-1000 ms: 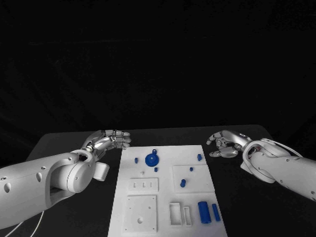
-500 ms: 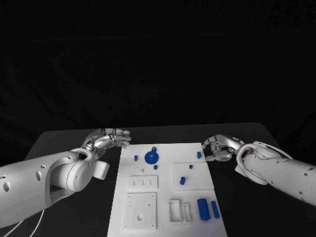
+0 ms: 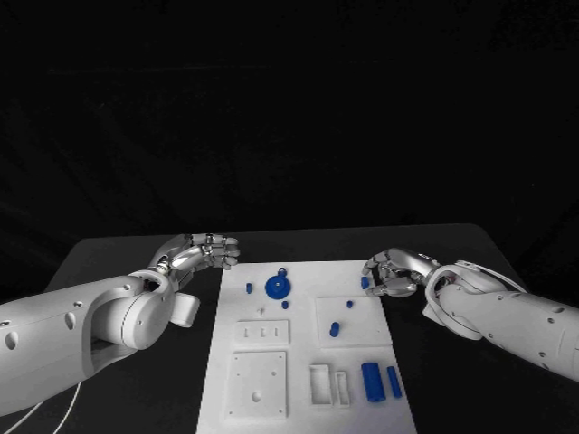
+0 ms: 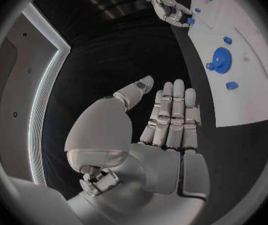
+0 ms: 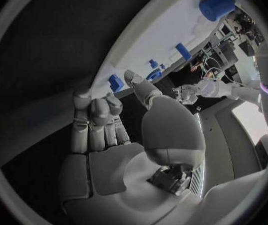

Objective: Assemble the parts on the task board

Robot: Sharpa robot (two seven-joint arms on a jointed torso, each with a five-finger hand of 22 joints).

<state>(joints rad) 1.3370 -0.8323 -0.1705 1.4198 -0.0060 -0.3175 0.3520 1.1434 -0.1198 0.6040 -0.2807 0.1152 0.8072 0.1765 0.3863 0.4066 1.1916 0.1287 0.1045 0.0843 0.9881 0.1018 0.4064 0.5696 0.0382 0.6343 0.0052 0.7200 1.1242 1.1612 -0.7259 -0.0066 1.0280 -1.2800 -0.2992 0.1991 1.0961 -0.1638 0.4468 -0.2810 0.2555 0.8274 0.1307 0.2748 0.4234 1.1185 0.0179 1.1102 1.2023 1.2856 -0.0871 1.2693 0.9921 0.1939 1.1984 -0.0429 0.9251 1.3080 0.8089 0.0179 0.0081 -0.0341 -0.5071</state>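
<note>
The white task board lies in the middle of the black table. On its far part a blue gear lies flat, with small blue pegs scattered around it. Two blue cylinders lie at the near right. My right hand hovers at the board's far right edge, fingers apart. Its fingertips are just short of a small blue part, the same blue part in the right wrist view. My left hand stays open left of the board's far corner, holding nothing; its fingers are straight.
White raised pieces sit on the near half of the board: a slotted block, a square plate and a small holder. Bare black table runs along both sides of the board.
My right hand has moved left, from the table beside the board to its far right edge next to the small blue part. The left hand has stayed put.
</note>
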